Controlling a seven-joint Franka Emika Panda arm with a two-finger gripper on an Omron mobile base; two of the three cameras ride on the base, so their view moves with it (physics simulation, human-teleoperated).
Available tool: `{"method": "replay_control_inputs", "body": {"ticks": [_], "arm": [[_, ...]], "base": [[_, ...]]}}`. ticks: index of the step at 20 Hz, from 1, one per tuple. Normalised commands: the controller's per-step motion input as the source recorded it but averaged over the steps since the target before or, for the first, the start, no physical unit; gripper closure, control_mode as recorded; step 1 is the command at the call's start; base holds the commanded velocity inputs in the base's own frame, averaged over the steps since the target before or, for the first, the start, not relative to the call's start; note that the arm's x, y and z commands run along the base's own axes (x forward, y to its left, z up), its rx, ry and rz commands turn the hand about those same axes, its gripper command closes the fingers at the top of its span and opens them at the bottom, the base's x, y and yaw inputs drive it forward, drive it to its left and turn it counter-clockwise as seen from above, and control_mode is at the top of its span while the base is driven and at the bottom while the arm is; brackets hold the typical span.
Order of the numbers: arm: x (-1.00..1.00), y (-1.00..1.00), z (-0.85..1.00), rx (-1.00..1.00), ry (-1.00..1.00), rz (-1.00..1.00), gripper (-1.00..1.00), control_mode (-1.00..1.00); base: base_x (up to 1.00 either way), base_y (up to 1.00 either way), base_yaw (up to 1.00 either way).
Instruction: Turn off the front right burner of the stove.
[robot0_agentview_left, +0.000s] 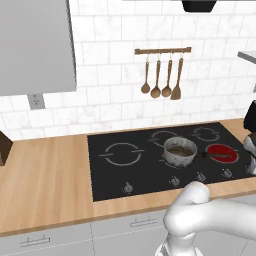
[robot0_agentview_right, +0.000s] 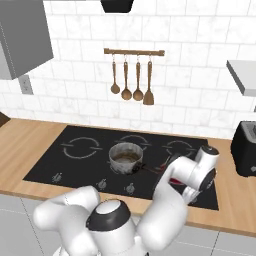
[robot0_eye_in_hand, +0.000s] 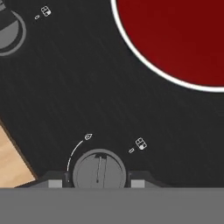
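Red-glowing front right burner (robot0_eye_in_hand: 183, 35); end effector (robot0_eye_in_hand: 98, 183) straddles a knob (robot0_eye_in_hand: 99, 168).

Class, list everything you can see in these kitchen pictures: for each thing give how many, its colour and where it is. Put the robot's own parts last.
stove: one, black glass, set in the wooden counter
front right burner: one, glowing red, right of the pot
pot: one, grey, mid stove
knobs: five, silver, along the stove's front edge
wooden utensils: four, brown, hanging on a wall rail
toaster: one, black, counter right of the stove
gripper: one, dark fingers either side of a knob
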Motion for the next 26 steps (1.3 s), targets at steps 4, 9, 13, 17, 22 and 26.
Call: {"method": "replay_control_inputs", "body": {"ticks": [4,9,13,17,22,26], "arm": [[0.0,-0.27,0.0,0.1,0.39,-0.46,1.0,-1.0],[0.0,-0.36,0.0,0.13,0.39,-0.53,1.0,-1.0],[-0.11,-0.49,0.0,0.16,0.34,-0.6,1.0,-1.0],[-0.18,-0.48,0.0,0.16,0.27,-0.66,1.0,-1.0],[-0.26,-0.3,0.0,0.09,0.04,-0.38,1.0,-1.0],[0.0,0.0,0.0,0.0,0.0,0.0,1.0,-1.0]], "base": [[0.0,0.0,0.0],[0.0,0.0,0.0],[0.0,0.0,0.0],[0.0,0.0,0.0],[0.0,0.0,0.0],[0.0,0.0,0.0]]}}
